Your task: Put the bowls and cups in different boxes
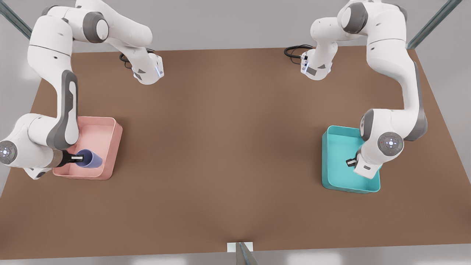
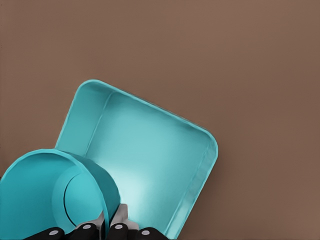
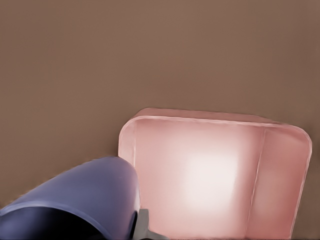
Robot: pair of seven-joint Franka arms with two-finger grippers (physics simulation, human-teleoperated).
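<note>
Hovering over the two boxes, the right gripper [image 1: 78,158] pinches the cup [image 1: 90,159] above the pink box [image 1: 117,141] while the left gripper [image 2: 111,226] clamps the bowl [image 2: 47,192] above the teal box [image 2: 150,160], so next comes lowering and release.

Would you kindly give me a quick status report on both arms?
Left gripper shut on teal bowl, over teal box. Right gripper shut on lavender cup, over pink box. Nothing in the way.

teal bowl [image 2: 50,195] in jaws, above teal box [image 2: 145,165]
</note>
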